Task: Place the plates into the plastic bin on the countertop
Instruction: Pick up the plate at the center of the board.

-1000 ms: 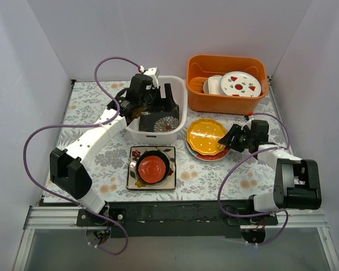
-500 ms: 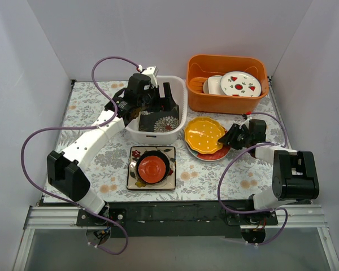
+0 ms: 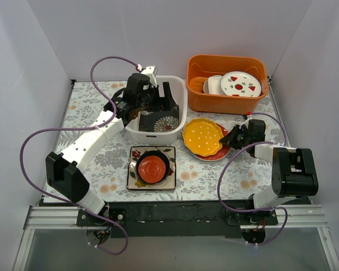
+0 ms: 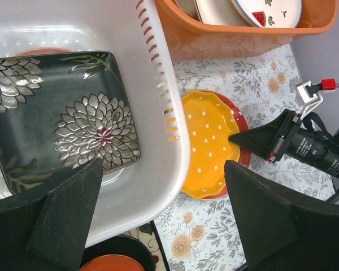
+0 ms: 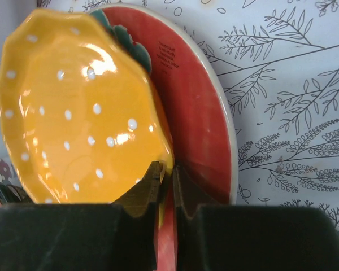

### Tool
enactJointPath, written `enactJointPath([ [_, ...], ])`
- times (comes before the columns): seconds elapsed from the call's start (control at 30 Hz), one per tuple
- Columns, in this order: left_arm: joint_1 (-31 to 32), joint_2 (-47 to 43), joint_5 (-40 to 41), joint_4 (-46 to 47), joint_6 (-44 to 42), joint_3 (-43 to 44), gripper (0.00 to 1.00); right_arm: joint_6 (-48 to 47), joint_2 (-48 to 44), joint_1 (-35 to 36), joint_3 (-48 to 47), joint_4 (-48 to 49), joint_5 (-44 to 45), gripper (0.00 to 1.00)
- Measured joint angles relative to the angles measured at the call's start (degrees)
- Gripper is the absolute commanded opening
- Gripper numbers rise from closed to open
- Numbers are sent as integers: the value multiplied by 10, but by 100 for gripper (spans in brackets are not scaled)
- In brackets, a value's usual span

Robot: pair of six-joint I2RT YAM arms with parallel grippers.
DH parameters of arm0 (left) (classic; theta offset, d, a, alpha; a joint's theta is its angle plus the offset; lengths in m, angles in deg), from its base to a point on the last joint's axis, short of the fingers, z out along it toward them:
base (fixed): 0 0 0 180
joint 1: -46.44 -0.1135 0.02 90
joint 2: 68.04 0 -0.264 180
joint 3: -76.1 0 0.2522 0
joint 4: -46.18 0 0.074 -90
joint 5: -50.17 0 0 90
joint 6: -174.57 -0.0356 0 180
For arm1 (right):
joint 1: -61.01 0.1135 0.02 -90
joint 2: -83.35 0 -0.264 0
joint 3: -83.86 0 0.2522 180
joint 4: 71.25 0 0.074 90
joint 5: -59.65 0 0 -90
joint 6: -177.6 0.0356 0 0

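— Where do the plates sit, going by the plastic bin (image 3: 153, 136)?
— The black square plate (image 4: 73, 124) with white flowers lies tilted inside the bin. The yellow plate (image 3: 202, 137) is just right of the bin's near corner, overlapping the teal-and-red plate (image 3: 220, 153) beneath it. On the table (image 3: 96, 101) in front of the bin, the white square plate (image 3: 134, 182) carries the dark round plate (image 3: 165, 160) with the small red plate (image 3: 153, 169) on top.
— And the jaws?
— The left jaws hang over the bin, spread wide with nothing between them. The right jaws are pinched onto the yellow plate's rim, on the side away from the bin.
— Anything else?
— An orange tub (image 3: 226, 103) stands behind and to the right of the bin, with white dishes inside.
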Motion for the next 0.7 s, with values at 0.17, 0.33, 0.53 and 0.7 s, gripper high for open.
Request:
enactJointPath([
  [0.17,0,-6,-1,4,0,-6,88,10,-4,0,0,-3,9,1],
  [0.33,0,-8,-2,6,1,-9,88,4,-23,0,3,-26,28,1],
  [0.53,0,-9,-6,6,1,-9,88,-3,-34,0,3,-43,38,1],
  [0.7,0,-12,-10,8,1,-13,88,-5,-48,0,3,-60,47,1],
])
